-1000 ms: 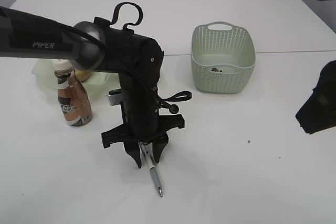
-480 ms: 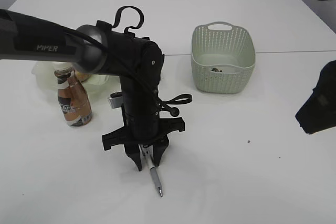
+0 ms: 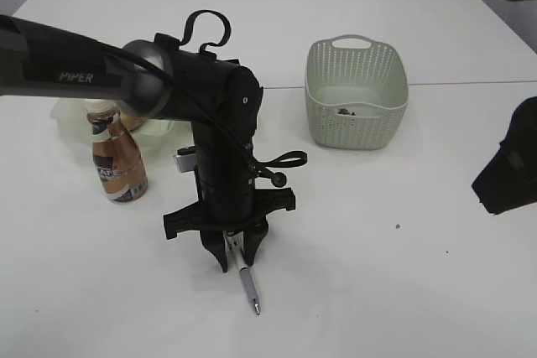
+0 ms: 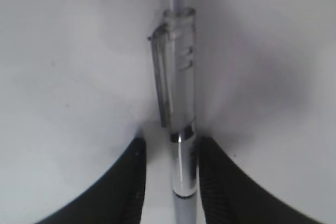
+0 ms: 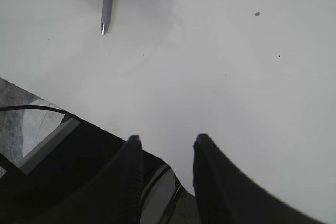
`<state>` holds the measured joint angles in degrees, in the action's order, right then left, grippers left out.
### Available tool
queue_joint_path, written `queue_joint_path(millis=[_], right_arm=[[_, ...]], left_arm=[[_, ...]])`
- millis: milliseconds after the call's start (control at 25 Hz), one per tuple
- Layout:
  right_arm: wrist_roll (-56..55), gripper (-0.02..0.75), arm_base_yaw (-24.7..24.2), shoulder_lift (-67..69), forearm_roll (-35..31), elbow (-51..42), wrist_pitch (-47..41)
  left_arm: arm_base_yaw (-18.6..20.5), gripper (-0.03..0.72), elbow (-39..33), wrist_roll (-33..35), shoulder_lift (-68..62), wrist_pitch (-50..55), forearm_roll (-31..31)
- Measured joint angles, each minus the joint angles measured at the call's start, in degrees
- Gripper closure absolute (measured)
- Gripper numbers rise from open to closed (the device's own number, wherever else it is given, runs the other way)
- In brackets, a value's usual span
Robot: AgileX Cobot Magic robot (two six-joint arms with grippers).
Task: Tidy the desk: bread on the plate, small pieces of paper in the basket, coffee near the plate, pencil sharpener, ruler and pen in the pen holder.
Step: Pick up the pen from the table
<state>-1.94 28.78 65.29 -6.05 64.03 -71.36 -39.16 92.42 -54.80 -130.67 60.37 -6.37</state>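
Step in hand: pen pickup. Left gripper (image 3: 237,259) down on desk (image 3: 403,291), jaws spread either side of pen (image 3: 249,289), slight gap each side, not pinching yet. Pen lies flat, tip pointing away from coffee (image 3: 116,157).

Next: close on barrel, lift, carry to pen holder – holder not in view.

Basket (image 3: 357,91) well right of coffee; plate (image 3: 159,127) just behind coffee. Right gripper (image 5: 165,169) spread, empty, near desk edge. Nothing blocks pen.

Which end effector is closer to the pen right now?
Left. The left end effector is down over the pen, its fingers on either side of the barrel. The right end effector sits far off at the desk's right edge, holding nothing.
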Motion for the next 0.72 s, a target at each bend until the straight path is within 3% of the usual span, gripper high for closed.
queue_joint_path(millis=[160, 400, 720], right_arm=[[0.00, 0.491, 0.00, 0.00, 0.00, 0.00, 0.00], [0.00, 0.491, 0.00, 0.00, 0.00, 0.00, 0.00], [0.00, 0.492, 0.00, 0.00, 0.00, 0.00, 0.00]], left_arm=[[0.00, 0.465, 0.00, 0.48, 0.00, 0.00, -0.20], [0.00, 0.614, 0.10, 2.73, 0.00, 0.00, -0.42], [0.00, 0.624, 0.10, 11.00, -0.03, 4.39, 3.99]])
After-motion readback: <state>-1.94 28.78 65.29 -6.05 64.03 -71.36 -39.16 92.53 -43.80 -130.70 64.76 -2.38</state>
